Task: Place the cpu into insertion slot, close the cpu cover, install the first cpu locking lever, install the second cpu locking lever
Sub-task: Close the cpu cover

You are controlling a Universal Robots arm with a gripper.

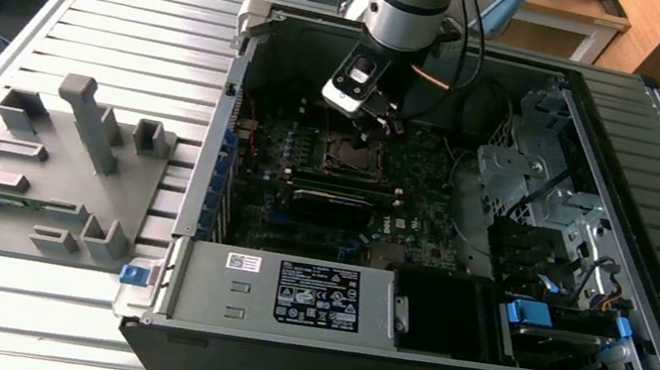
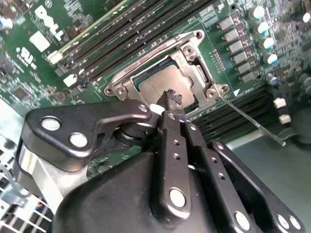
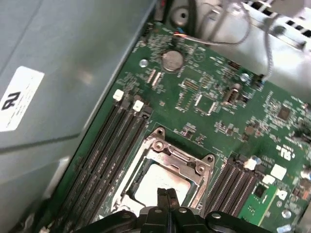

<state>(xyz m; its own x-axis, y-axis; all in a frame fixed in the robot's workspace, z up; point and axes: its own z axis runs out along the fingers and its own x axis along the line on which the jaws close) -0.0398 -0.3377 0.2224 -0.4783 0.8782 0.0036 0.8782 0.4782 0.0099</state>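
Observation:
The cpu (image 2: pixel 154 87) (image 3: pixel 154 188) lies flat in the insertion slot (image 1: pixel 355 155), its dull silver top showing. The cpu cover (image 2: pixel 195 73) (image 3: pixel 187 164) is down around it, with the chip seen through its window. My gripper (image 2: pixel 172 99) (image 3: pixel 167 195) (image 1: pixel 372 120) hovers just over the chip's edge, shut, with nothing between its fingers. One thin locking lever (image 2: pixel 250 121) sticks out from a socket corner, away from the slot's side. Where the other lever is, I cannot tell.
Rows of memory slots (image 2: pixel 121 43) (image 3: pixel 104 155) flank the socket on both sides. A grey case wall (image 3: pixel 58 73) rises close by. The power supply (image 1: pixel 285 293), cables (image 1: pixel 479 99) and drive cage (image 1: pixel 534 169) crowd the case. A grey fixture (image 1: pixel 51 169) stands at the exterior view's left.

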